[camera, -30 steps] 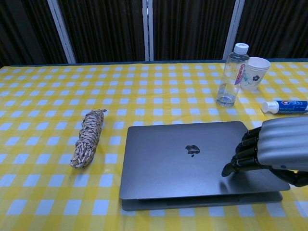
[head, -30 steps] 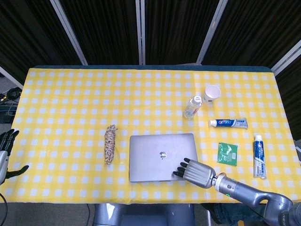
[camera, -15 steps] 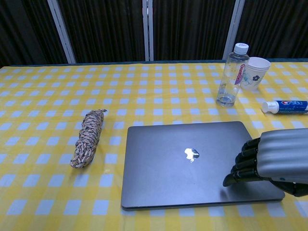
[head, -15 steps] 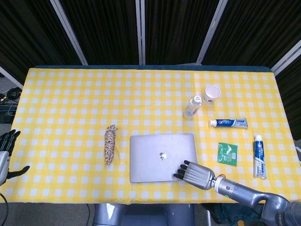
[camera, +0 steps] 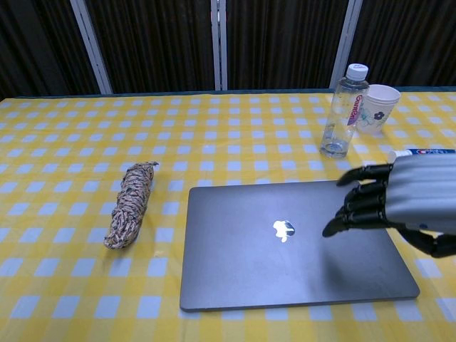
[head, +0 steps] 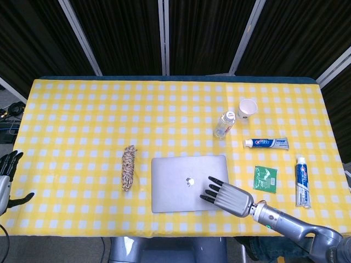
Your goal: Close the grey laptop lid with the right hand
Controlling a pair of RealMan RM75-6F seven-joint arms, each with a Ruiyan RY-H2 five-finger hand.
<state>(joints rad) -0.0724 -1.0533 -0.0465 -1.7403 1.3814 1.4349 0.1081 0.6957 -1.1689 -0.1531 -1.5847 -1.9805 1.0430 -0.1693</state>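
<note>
The grey laptop point(head: 186, 182) point(camera: 285, 246) lies flat on the yellow checked cloth near the table's front edge, its lid down and its logo facing up. My right hand point(head: 230, 196) point(camera: 399, 203) hovers over the laptop's right part, fingers spread and bent slightly downward, holding nothing; in the chest view its fingertips point(camera: 335, 226) are lifted clear of the lid. My left hand point(head: 6, 178) hangs off the table's left edge, fingers apart and empty, and shows only in the head view.
A coil of rope point(head: 128, 167) point(camera: 130, 203) lies left of the laptop. A water bottle point(head: 224, 124) point(camera: 343, 110) and a paper cup point(head: 247, 108) point(camera: 377, 107) stand behind it on the right. Two toothpaste tubes point(head: 265, 143) point(head: 302, 181) and a green packet point(head: 265, 178) lie to the right.
The lid went from slightly raised to fully down. My right hand then lifted off the lid's front right corner, moved back over it and spread its fingers.
</note>
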